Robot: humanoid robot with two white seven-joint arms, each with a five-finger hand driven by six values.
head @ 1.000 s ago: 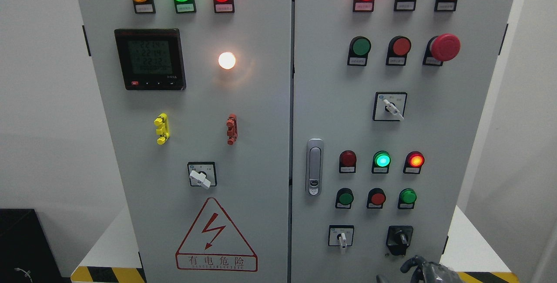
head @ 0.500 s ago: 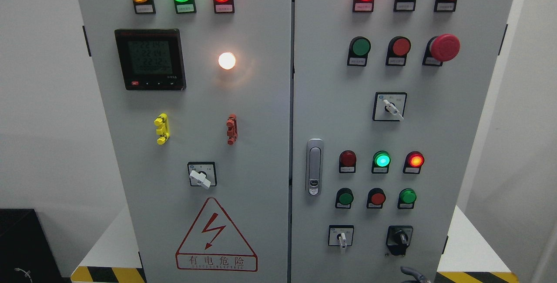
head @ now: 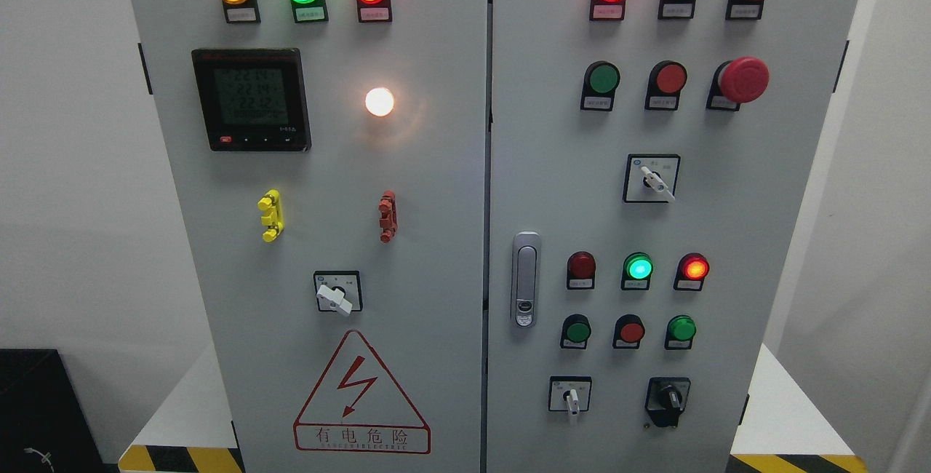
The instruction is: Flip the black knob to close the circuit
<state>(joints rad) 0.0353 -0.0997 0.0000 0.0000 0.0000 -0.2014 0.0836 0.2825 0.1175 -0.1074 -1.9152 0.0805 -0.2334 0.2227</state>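
The black knob (head: 668, 400) sits at the lower right of the grey cabinet's right door (head: 727, 240), on a black square plate, its handle standing roughly upright. Left of it is a white-handled rotary switch (head: 570, 394). Above them a green lamp (head: 638, 268) and a red lamp (head: 694, 268) are lit, and a dark red lamp (head: 581, 265) is unlit. Neither of my hands shows anywhere in the head view.
The left door (head: 436, 240) carries a digital meter (head: 251, 99), a lit white lamp (head: 379, 101), yellow (head: 270, 215) and red (head: 388, 216) latches, a white selector (head: 335, 297) and a danger triangle (head: 361, 396). A door handle (head: 525, 278) and a red mushroom button (head: 742, 78) stick out.
My right hand, seen at the bottom edge below the black knob a second ago, has dropped down out of view. The knob and lamps look unchanged.
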